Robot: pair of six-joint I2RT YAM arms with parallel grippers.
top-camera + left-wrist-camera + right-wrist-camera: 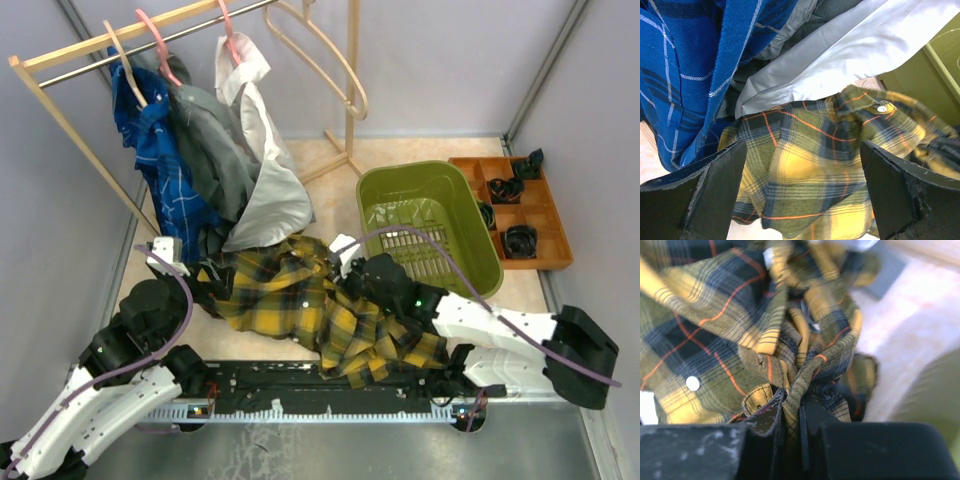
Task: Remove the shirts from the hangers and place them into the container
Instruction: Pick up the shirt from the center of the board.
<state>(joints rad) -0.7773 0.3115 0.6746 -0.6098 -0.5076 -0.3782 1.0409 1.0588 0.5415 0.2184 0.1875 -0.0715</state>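
Note:
The yellow-and-black plaid shirt [300,300] lies crumpled on the table between my arms, off any hanger. My right gripper [792,412] is shut on a bunched fold of it, at its back edge [350,268] beside the olive-green container [412,170]. My left gripper [802,195] stands open just short of the plaid shirt [805,165], nothing between its fingers [715,192]. The blue checked shirt [160,165], grey shirt [210,140] and white shirt [265,170] hang from the rack on a pale hanger [125,65] and pink hangers [155,40].
The wooden rack with its metal rod [110,45] spans the back left, and an empty pale hanger [325,60] hangs at its right end. An orange compartment tray [545,215] with dark items sits right of the container. The container holds nothing.

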